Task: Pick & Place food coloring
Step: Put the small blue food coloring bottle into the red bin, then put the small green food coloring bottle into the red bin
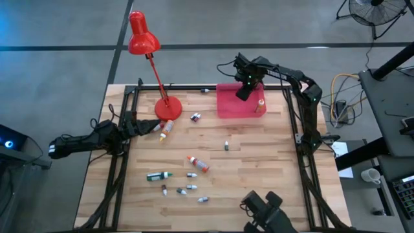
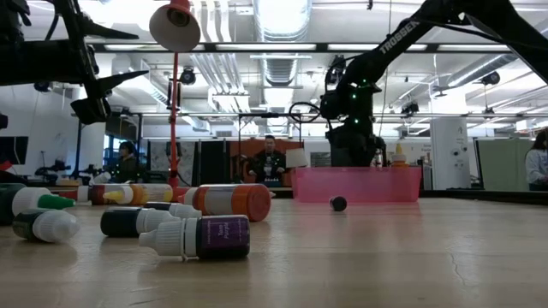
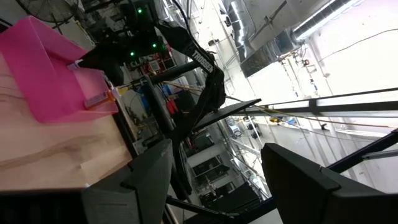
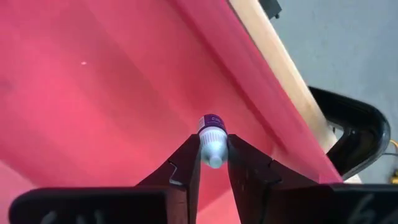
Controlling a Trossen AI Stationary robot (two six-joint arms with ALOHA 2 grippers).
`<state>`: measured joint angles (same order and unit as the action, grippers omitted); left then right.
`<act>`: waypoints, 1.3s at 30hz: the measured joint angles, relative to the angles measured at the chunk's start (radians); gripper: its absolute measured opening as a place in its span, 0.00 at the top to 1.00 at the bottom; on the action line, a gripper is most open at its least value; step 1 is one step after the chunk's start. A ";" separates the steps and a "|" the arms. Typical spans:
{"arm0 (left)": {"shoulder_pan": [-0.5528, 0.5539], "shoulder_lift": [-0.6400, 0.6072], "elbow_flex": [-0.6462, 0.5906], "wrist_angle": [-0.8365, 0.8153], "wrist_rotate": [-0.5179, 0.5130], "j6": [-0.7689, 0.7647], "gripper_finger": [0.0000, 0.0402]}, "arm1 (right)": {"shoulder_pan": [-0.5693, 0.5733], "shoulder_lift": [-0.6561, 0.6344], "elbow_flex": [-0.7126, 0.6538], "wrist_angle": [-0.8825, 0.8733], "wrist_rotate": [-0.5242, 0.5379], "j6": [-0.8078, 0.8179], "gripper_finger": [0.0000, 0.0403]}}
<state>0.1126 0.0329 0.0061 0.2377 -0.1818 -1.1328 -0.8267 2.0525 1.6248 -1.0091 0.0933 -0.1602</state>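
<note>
One small bottle [image 4: 212, 142] pinched between right gripper [image 4: 213, 163] fingers, over pink tray [image 4: 93, 93], left gripper [image 3: 211, 180] wide.

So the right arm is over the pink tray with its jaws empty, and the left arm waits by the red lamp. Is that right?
Not quite: the jaws are not empty. The right wrist view shows the right gripper shut on a small food coloring bottle above the pink tray. The rest holds: in the high view the left gripper waits beside the red lamp.

Pink tray [image 4: 93, 93] under my dark fingers [image 4: 183, 171]; white-capped, purple-labelled bottle [image 4: 212, 138] between them; red lamp [image 1: 143, 39]; pale wood table [image 1: 259, 168]
</note>
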 joint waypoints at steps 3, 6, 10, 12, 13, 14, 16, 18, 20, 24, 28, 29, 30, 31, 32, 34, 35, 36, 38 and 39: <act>0.000 0.000 0.000 0.000 0.000 0.000 0.45 | -0.003 0.005 -0.006 0.003 -0.016 0.001 0.84; 0.000 0.000 0.000 0.000 0.000 0.000 0.45 | -0.009 0.020 -0.011 0.003 -0.042 0.019 0.84; 0.000 0.000 0.000 0.000 0.000 0.000 0.45 | -0.009 0.027 -0.012 0.005 -0.043 0.024 0.82; 0.000 0.000 0.000 0.000 0.000 0.000 0.45 | -0.009 0.025 -0.012 0.008 -0.042 0.022 0.81; 0.000 0.000 0.000 0.000 0.000 0.000 0.45 | -0.010 0.024 -0.012 0.009 -0.042 0.022 0.80; 0.000 0.000 0.000 0.000 0.000 0.000 0.45 | -0.013 0.023 -0.012 0.012 -0.042 0.025 0.79; 0.000 0.000 0.000 0.000 0.000 0.000 0.45 | -0.017 0.020 -0.012 0.016 -0.042 0.026 0.76; 0.000 0.000 0.000 0.000 0.000 0.000 0.45 | -0.020 0.020 -0.012 0.016 -0.042 0.026 0.74; 0.000 0.000 0.000 0.000 0.000 0.000 0.45 | -0.022 0.020 -0.012 0.019 -0.039 0.026 0.71; 0.000 0.000 0.000 0.000 0.000 0.000 0.45 | -0.020 0.009 -0.012 0.019 -0.039 0.026 0.65; 0.000 0.000 0.000 0.000 0.000 0.000 0.45 | -0.020 -0.035 -0.011 0.026 -0.039 0.022 0.62; 0.000 0.000 0.000 0.000 0.000 0.000 0.45 | -0.020 -0.047 -0.011 0.026 -0.039 0.017 0.61; 0.000 0.000 0.000 0.000 0.000 0.000 0.45 | -0.020 -0.059 -0.011 0.026 -0.039 0.013 0.60; 0.000 0.000 0.000 0.000 0.000 0.000 0.45 | -0.021 -0.072 -0.011 0.028 -0.039 0.008 0.60; 0.000 0.000 0.000 0.000 0.000 0.000 0.45 | -0.020 -0.086 -0.011 0.031 -0.039 0.001 0.60; 0.000 0.000 0.000 0.000 0.000 0.000 0.45 | -0.012 -0.123 -0.011 0.038 -0.048 -0.035 0.59; 0.000 0.000 0.000 0.000 0.000 0.000 0.45 | -0.003 -0.142 -0.011 0.038 -0.062 -0.059 0.59; 0.000 0.000 0.000 0.000 0.000 0.000 0.45 | 0.008 -0.159 -0.011 0.038 -0.075 -0.083 0.59; 0.000 0.000 0.000 0.000 0.000 0.000 0.45 | 0.038 -0.191 -0.011 0.038 -0.100 -0.114 0.58; 0.000 0.000 0.000 0.000 0.000 0.000 0.45 | 0.057 -0.207 -0.011 0.038 -0.113 -0.124 0.58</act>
<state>0.1126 0.0327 0.0059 0.2376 -0.1818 -1.1328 -0.7699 1.8455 1.6138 -0.9711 -0.0202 -0.2841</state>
